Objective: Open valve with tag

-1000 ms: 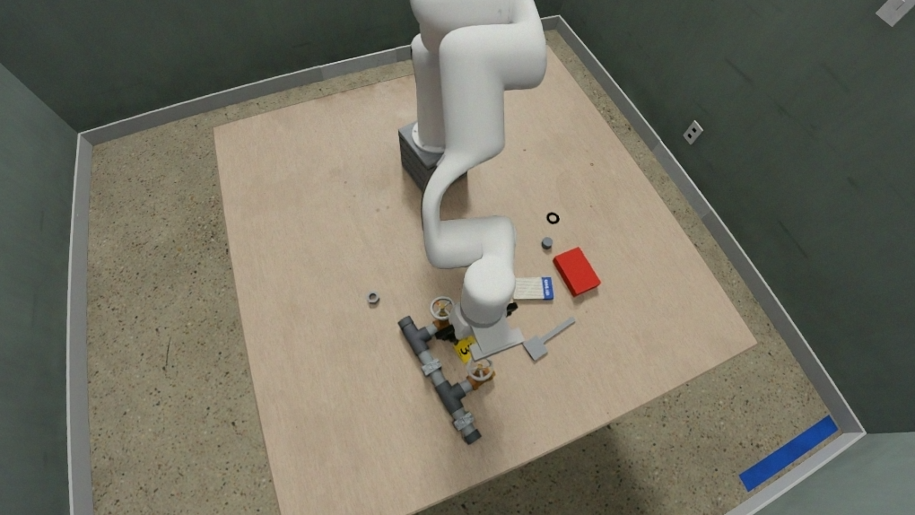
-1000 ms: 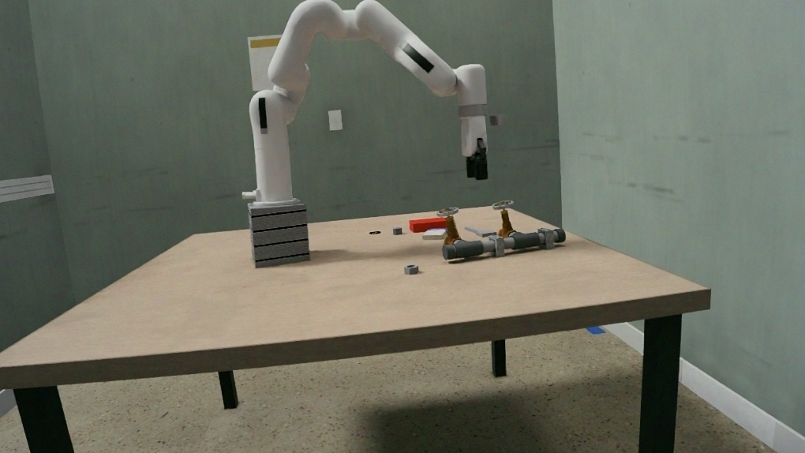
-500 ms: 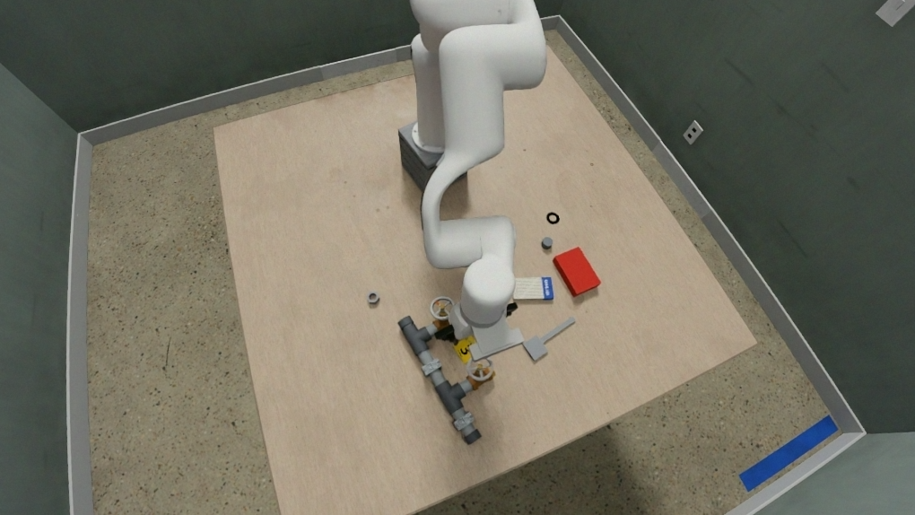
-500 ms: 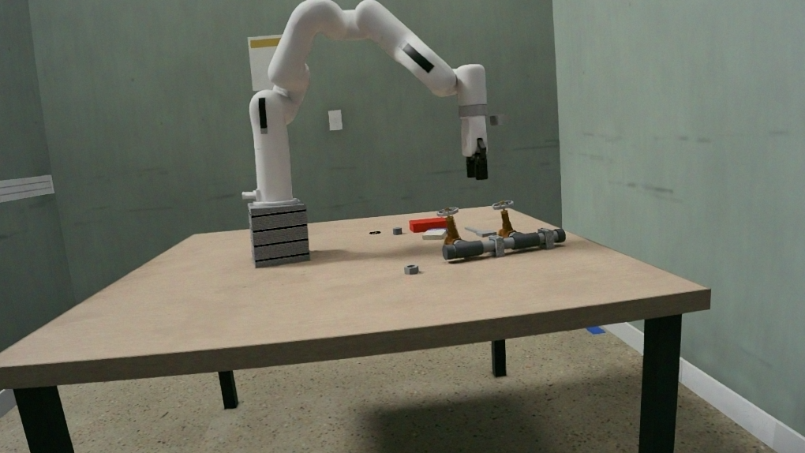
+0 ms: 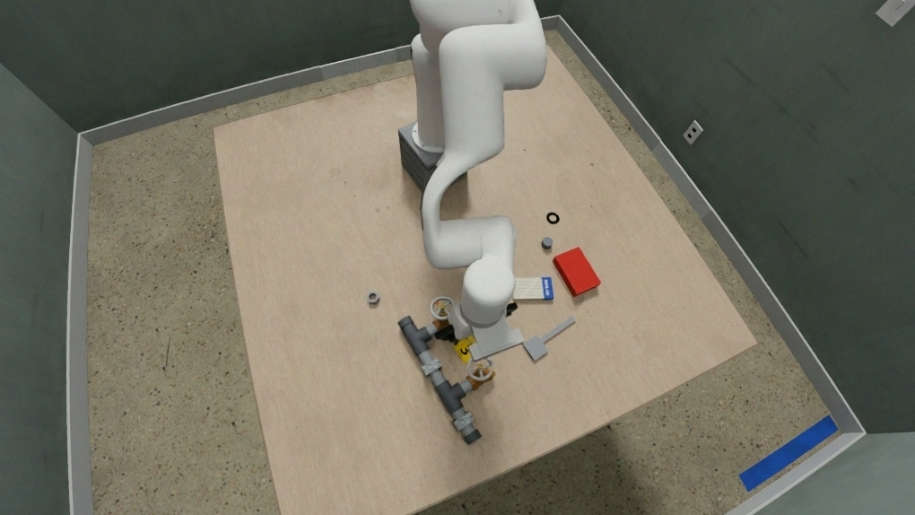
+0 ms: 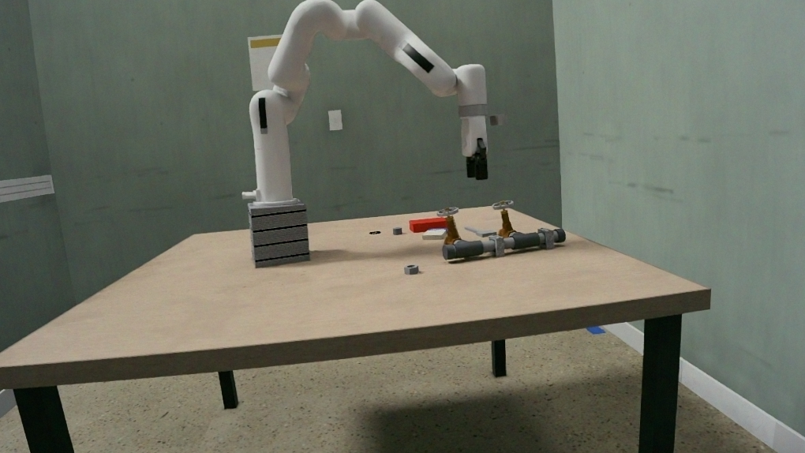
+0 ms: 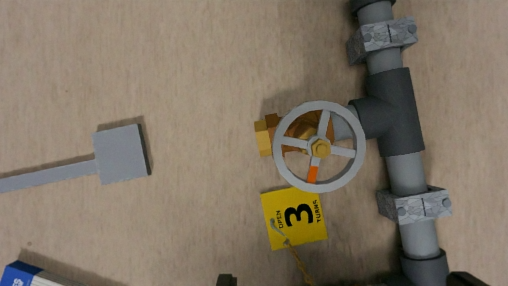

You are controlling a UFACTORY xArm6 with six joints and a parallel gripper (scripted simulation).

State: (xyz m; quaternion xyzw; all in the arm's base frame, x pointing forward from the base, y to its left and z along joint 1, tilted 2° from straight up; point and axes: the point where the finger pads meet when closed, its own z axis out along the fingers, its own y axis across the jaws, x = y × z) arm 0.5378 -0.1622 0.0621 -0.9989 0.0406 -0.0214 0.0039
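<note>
A grey pipe [image 5: 438,374] [image 6: 478,246] [image 7: 395,115] lies on the table with two brass valves on it. The valve farther from the arm's base [image 5: 479,369] [image 6: 502,204] [image 7: 319,146] fills the wrist view; its grey handwheel has an orange mark on the spoke that points to the tag. The other valve [image 5: 436,301] [image 6: 448,212] is outside the wrist view. A yellow tag [image 5: 464,347] [image 7: 294,218] reading "OPEN 3 TURNS" lies between them; its chain runs off the bottom edge of the wrist view, away from the valve seen there. My gripper [image 6: 477,167] [image 7: 345,281] is open and empty, high above the gap between the valves.
A grey flat spatula-like piece [image 5: 549,337] [image 7: 120,154], a white and blue card [image 5: 534,288] [image 7: 20,275] and a red block [image 5: 576,270] [image 6: 428,224] lie beside the valves. A nut [image 5: 372,297] [image 6: 409,269], a small grey cylinder [image 5: 546,242] and a black ring [image 5: 553,213] lie apart.
</note>
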